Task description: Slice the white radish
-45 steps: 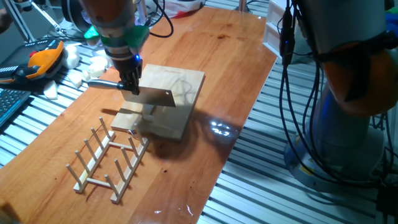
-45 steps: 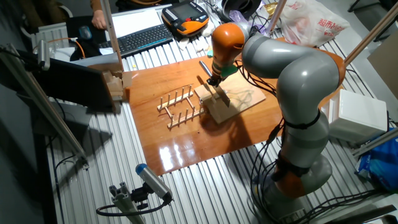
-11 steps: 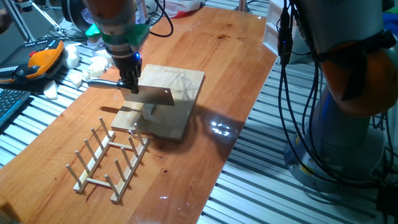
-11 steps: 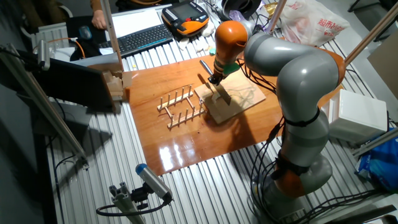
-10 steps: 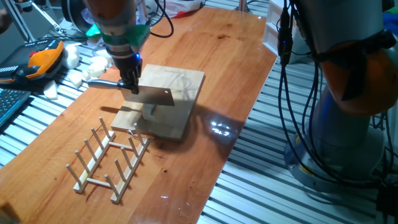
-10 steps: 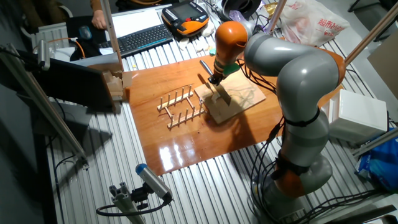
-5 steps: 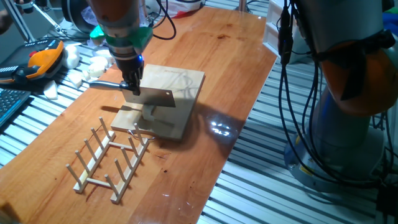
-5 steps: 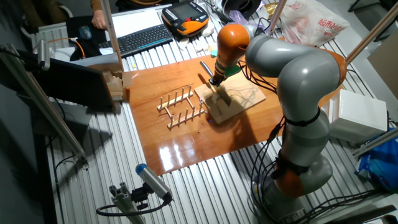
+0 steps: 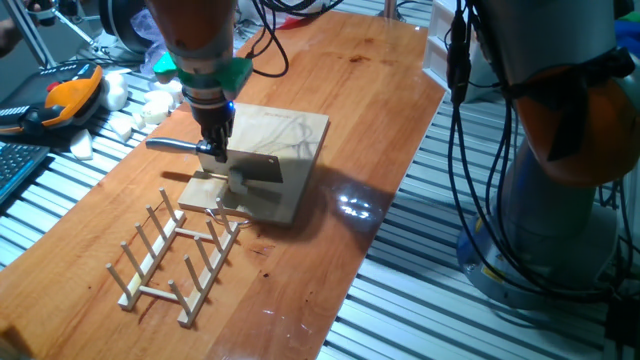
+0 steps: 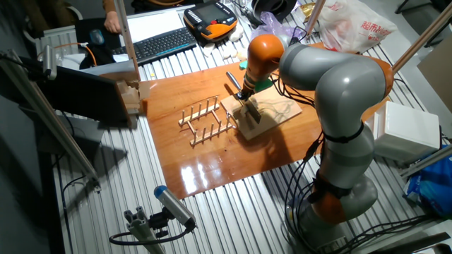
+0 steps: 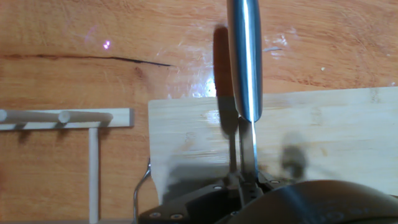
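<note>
My gripper (image 9: 214, 150) is shut on a knife (image 9: 255, 168). Its steel handle (image 9: 165, 145) sticks out to the left and its flat blade hangs over the wooden cutting board (image 9: 290, 130). The white radish (image 9: 239, 183), a small pale chunk, sits on the board right under the blade, which is down on it or just above it. In the other fixed view the gripper (image 10: 246, 97) stands over the board (image 10: 272, 116). In the hand view the gripper (image 11: 247, 182) holds the knife edge-on, with the handle (image 11: 244, 56) running up; the radish is hidden there.
A wooden dish rack (image 9: 175, 255) lies just in front of the board and also shows in the hand view (image 11: 68, 117). A pile of white chunks (image 9: 150, 105) and an orange teach pendant (image 9: 65, 100) lie off the table's left edge. A plastic bag (image 10: 353, 25) is behind.
The gripper has come down and moved slightly right with the knife. The blade now sits lower, at the radish on the board.
</note>
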`<state>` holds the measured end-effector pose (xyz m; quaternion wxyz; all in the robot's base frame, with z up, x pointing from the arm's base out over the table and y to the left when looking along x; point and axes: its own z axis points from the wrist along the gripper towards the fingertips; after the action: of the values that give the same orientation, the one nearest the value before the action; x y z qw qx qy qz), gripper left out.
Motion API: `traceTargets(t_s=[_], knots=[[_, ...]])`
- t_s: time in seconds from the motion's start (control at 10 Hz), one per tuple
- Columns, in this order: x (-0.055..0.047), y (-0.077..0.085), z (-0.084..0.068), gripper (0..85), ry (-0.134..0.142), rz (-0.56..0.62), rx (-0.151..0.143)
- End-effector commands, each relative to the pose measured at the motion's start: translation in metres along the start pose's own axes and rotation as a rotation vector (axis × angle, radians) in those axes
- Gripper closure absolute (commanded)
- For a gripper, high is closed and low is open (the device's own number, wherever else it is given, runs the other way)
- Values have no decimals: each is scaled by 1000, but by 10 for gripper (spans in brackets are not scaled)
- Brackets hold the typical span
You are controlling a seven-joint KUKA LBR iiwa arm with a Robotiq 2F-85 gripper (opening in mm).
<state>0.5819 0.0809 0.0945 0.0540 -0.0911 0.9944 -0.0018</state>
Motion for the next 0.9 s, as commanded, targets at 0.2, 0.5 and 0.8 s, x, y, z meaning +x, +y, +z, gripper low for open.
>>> traceTargets(t_s=[0.2, 0.5, 0.8], knots=[[1, 0, 8, 850, -13, -1, -5], [0, 4, 1, 850, -11, 9, -1], [0, 13, -27, 850, 35, 42, 5]])
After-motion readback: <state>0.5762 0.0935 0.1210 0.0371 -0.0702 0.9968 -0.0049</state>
